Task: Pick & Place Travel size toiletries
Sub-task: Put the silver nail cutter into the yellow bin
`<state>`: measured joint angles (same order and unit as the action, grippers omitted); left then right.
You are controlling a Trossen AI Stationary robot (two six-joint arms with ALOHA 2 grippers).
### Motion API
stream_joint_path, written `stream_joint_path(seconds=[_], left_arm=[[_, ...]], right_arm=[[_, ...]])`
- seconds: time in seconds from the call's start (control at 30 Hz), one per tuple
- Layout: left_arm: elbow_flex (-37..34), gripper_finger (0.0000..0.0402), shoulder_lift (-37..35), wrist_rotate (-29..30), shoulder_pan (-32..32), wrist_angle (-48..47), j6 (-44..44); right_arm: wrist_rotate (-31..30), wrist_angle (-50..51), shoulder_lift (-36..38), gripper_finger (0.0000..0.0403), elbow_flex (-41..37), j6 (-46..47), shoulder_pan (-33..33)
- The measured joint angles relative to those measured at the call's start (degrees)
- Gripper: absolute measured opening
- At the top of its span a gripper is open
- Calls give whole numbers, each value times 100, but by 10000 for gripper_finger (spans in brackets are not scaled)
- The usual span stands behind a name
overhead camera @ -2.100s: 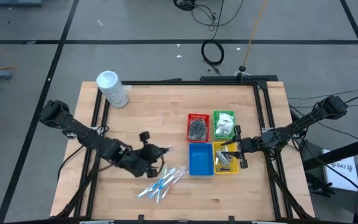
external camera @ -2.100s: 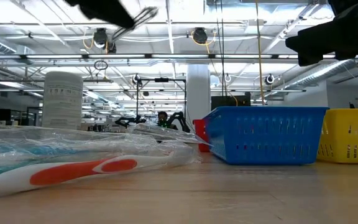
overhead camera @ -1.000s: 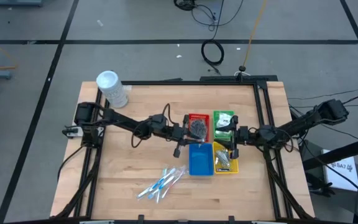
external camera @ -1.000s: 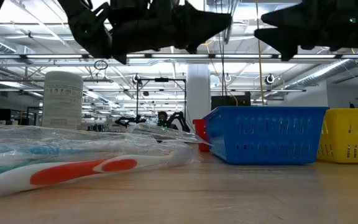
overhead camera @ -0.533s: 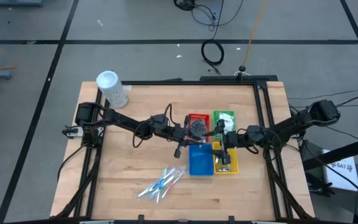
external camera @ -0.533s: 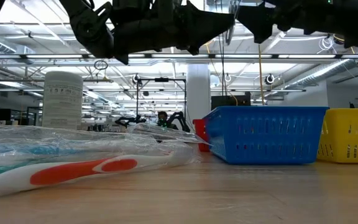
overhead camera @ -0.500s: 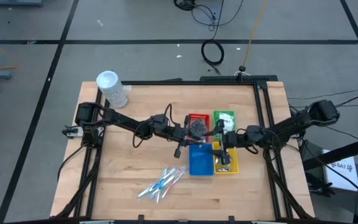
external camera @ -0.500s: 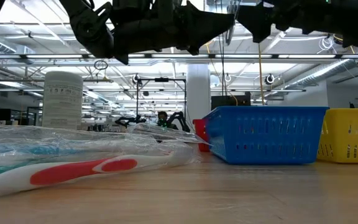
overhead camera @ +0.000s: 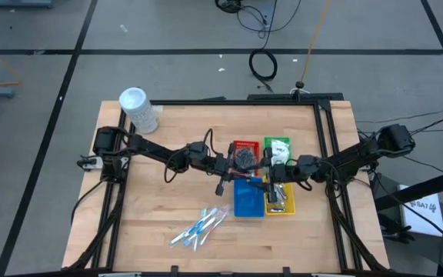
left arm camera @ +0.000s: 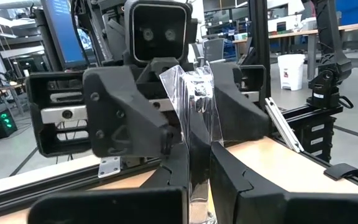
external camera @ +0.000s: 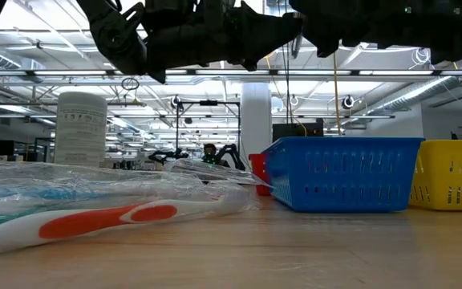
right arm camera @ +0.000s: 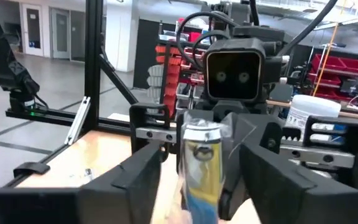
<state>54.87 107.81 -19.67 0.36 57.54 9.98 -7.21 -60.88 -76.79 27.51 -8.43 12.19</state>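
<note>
My left gripper (overhead camera: 235, 171) hovers over the near edge of the red tray (overhead camera: 244, 156), shut on a clear-wrapped silver nail clipper. My right gripper (overhead camera: 266, 175) faces it from the table's right, open. Its fingers (right arm camera: 135, 177) stand on either side of the clipper's free end, apart from it. Several wrapped sticks (overhead camera: 200, 225) lie flat on the table near its front edge. Dark grey bundles fill the red tray, and white packets lie in the green tray (overhead camera: 277, 152). My left gripper pinches the wrapped clipper (left arm camera: 196, 134) between its two fingers (left arm camera: 229, 174), which lie level and point toward the table's right. The clipper juts out past the fingertips toward the right gripper. It is lifted clear, above the trays.
The blue tray (overhead camera: 247, 198) and the yellow tray (overhead camera: 281, 200) sit just in front of the two grippers. The tall white tub (overhead camera: 138, 110) stands at the far left corner. Bare wood lies between the stick pile and the left edge.
My right gripper has moved toward the table's left, closing in on the left gripper until its fingers flank the clipper's free end. The left arm has carried the clipper over to the red tray.
</note>
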Motion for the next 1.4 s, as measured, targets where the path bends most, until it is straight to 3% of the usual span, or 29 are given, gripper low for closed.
stream_joint_path(seconds=[0.33,0.5,0.67,0.87,1.07,1.27,1.4], left_arm=[[0,21,0,14,4,-23,2],[0,41,0,51,2,-42,-135],[-3,88,-102,861,-98,-304,-1023],[322,189,-749,2011,-335,-2263,-777],[374,272,-1886,2305,-455,-4007,-322],[188,302,-2796,2682,-397,-5607,-896],[-472,298,-3077,3394,-415,-5503,-1201]], right_arm=[[-15,52,17,47,0,-316,2],[-4,110,19,47,0,-381,2],[-50,235,80,47,-7,-297,-4],[-157,835,459,47,-7,-291,-2],[-310,2039,1207,47,-9,-12,88],[-301,3402,2055,47,-8,619,426],[-303,3796,2434,47,-112,1137,808]])
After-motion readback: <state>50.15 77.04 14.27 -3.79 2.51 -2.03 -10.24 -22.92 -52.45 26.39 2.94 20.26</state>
